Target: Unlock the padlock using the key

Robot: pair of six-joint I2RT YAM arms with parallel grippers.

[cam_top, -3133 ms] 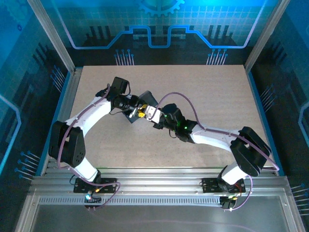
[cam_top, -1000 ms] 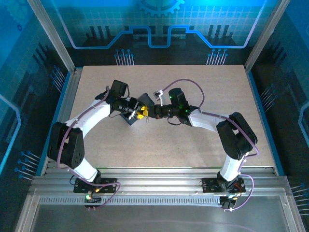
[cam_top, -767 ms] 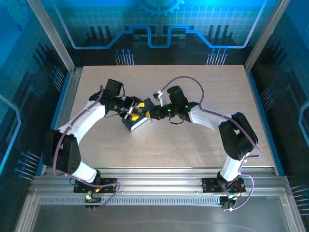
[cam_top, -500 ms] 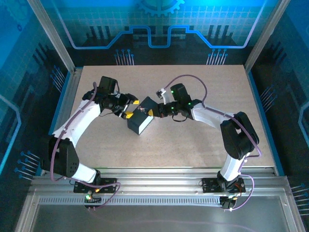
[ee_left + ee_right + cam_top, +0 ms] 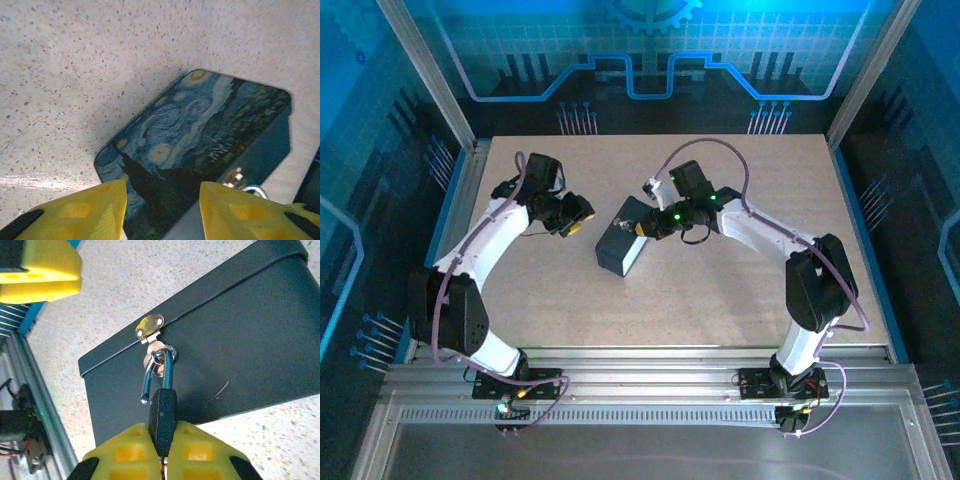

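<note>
The right gripper [image 5: 162, 442] is clamping the tiny dark, silver-shackled padlock [image 5: 163, 407], which is hanging on the right side of the dark blue swirl-patterned tin [image 5: 240, 335] (1 shackle leg looks free). The left gripper [image 5: 162, 205] is hovering left of it, half open and empty; steadying the tin should help unhooking.

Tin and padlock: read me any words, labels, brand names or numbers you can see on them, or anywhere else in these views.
No text can be read in these views.
tin: a swirling night-sky picture on the lid, no lettering.
padlock: plain dark body, no brand or number on the side that shows.
back wall: a gear outline and line graphics, no words.
</note>
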